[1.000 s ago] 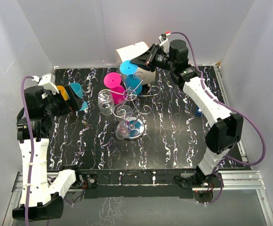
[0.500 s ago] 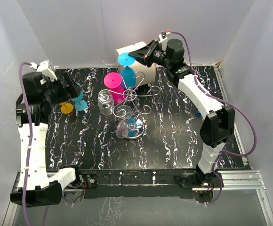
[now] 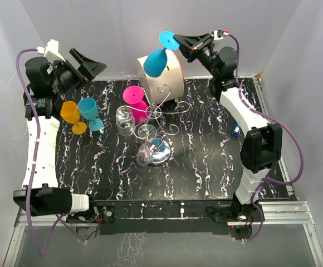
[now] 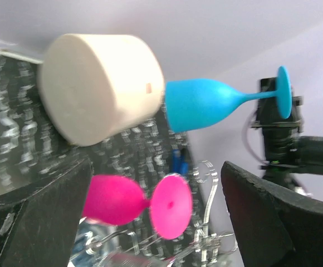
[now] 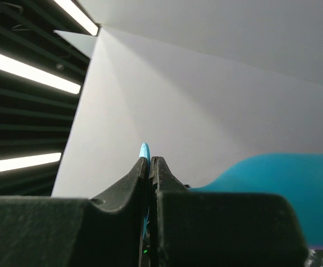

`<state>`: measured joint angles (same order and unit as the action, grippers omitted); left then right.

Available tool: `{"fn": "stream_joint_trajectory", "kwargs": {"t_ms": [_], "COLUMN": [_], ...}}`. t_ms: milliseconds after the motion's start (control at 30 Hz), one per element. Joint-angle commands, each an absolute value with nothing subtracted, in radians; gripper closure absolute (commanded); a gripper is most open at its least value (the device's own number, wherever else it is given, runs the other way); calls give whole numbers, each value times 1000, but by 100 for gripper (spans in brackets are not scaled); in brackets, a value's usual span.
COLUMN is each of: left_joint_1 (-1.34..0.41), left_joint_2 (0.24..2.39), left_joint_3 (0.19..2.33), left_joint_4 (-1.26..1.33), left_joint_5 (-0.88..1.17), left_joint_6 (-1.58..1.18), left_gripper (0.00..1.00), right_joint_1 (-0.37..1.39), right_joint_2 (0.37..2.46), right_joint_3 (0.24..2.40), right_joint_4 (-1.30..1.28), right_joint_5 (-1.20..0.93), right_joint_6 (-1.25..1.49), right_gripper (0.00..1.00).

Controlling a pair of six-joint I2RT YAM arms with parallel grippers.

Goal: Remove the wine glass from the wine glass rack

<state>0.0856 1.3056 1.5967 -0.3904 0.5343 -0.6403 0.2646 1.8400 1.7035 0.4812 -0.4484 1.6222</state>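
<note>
My right gripper [image 3: 178, 41] is shut on the foot of a blue wine glass [image 3: 155, 61] and holds it high in the air over the white drum, its bowl tilted down-left. In the right wrist view the blue foot [image 5: 144, 149] is pinched between my fingers. The silver wire rack [image 3: 162, 110] stands mid-table on its chrome base [image 3: 160, 153]. A pink glass [image 3: 133, 97] and a clear glass [image 3: 125, 119] hang on it. My left gripper [image 3: 94, 64] is open and empty, raised at the back left. Its view shows the blue glass [image 4: 197, 103] and the pink glass [image 4: 114, 197].
A white cylindrical drum [image 3: 170, 75] lies at the back behind the rack. An orange glass [image 3: 71, 113] and a teal glass [image 3: 89, 108] stand upright on the table's left side. Another clear glass [image 3: 146, 151] hangs on the rack above the chrome base. A small blue item [image 3: 235, 132] sits at the right.
My right gripper has lifted the blue glass up and back, clear of the rack. My left gripper has risen away from the orange and teal glasses, which now stand alone.
</note>
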Motion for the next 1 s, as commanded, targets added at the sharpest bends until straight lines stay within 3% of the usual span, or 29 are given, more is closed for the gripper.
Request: {"fn": "stream_joint_trajectory", "kwargs": {"t_ms": [0, 200, 667, 967], "left_joint_1": [82, 77, -27, -34], "left_joint_2": [1352, 1437, 1456, 1433], "left_joint_3": [1591, 1561, 1446, 1372], "left_joint_4": [27, 432, 742, 955], "left_joint_5": [781, 839, 842, 809], "left_joint_6": [-1014, -1359, -1629, -1814], "left_gripper": [2, 3, 7, 25], "right_joint_1": [277, 313, 407, 411], "right_joint_2": [1814, 1831, 1842, 1838], "right_joint_3": [1747, 1809, 1847, 1796], "right_joint_4": [762, 811, 869, 956], "right_joint_5": [-416, -413, -371, -351], "right_joint_6": [1810, 1891, 1934, 2028], "right_gripper": [100, 100, 100, 100]}}
